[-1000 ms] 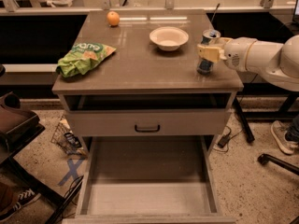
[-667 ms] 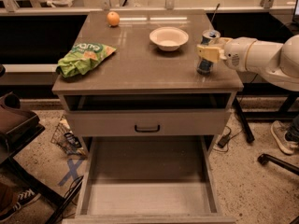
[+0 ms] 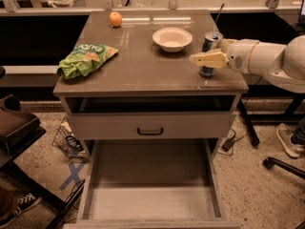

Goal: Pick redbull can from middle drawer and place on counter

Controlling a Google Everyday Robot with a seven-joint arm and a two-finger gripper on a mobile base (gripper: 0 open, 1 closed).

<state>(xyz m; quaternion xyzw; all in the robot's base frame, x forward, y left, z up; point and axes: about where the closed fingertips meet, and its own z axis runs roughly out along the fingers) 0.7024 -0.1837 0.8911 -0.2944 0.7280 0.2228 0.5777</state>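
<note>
Counter: upright redbull can at tool

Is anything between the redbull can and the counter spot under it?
Nothing visible. The redbull can is at the gripper, its base down at the counter near the corner; the bowl stands apart from it.

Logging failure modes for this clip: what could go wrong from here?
The can stands near the right front corner of the counter with the gripper at it; a sideways pull-away could tip it or knock it off. The bowl sits just left, so a leftward swing might clip it.
</note>
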